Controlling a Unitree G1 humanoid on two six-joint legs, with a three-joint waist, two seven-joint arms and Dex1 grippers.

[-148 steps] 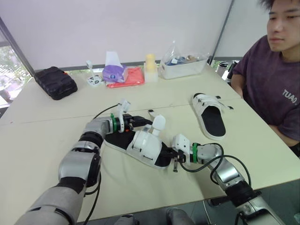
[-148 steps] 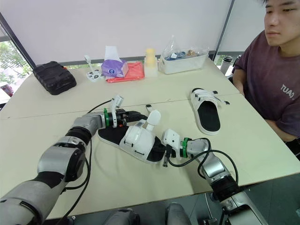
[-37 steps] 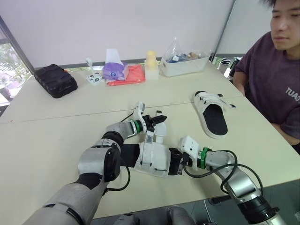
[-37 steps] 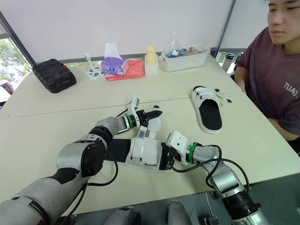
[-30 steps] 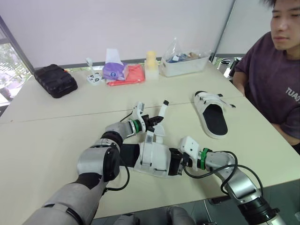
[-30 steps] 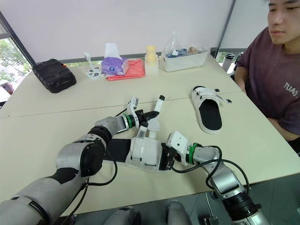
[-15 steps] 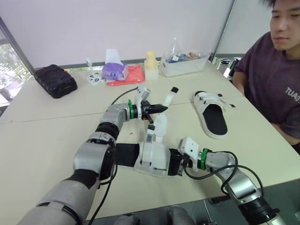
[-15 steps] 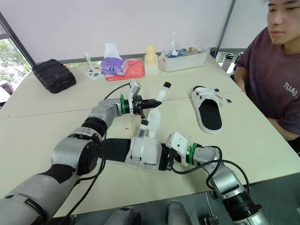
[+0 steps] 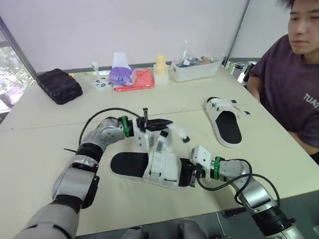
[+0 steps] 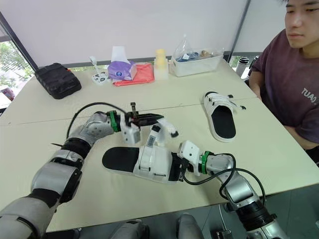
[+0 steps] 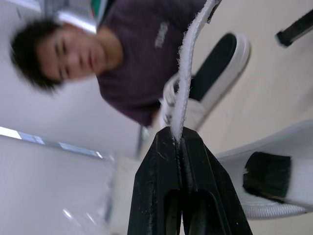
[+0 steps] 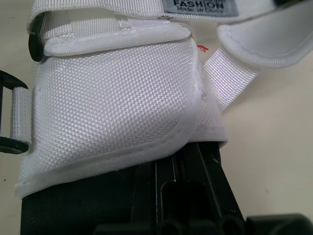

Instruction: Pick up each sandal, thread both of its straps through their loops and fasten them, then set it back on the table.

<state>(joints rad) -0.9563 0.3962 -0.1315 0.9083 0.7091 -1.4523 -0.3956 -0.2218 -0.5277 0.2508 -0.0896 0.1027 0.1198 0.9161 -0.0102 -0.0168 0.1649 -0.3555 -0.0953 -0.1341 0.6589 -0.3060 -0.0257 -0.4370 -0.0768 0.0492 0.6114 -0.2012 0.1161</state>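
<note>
The near sandal (image 9: 160, 167) lay at the near middle of the table (image 9: 40, 139). Its right-hand end was held down by the right gripper (image 9: 188, 175), whose closed fingers lay on the insole. Its free white strap (image 9: 178, 133) was pinched in the closed left gripper (image 9: 167, 122), just above the upper. The second sandal (image 9: 225, 122) lay well apart, to the far right. For a clean threading, the strap would best be kept taut and flat, and its tip steered into the black loop (image 12: 11, 145), with the sole held steady and not twisted.

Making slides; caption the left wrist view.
Left gripper shut on a white strap, another sandal and a person behind.
</note>
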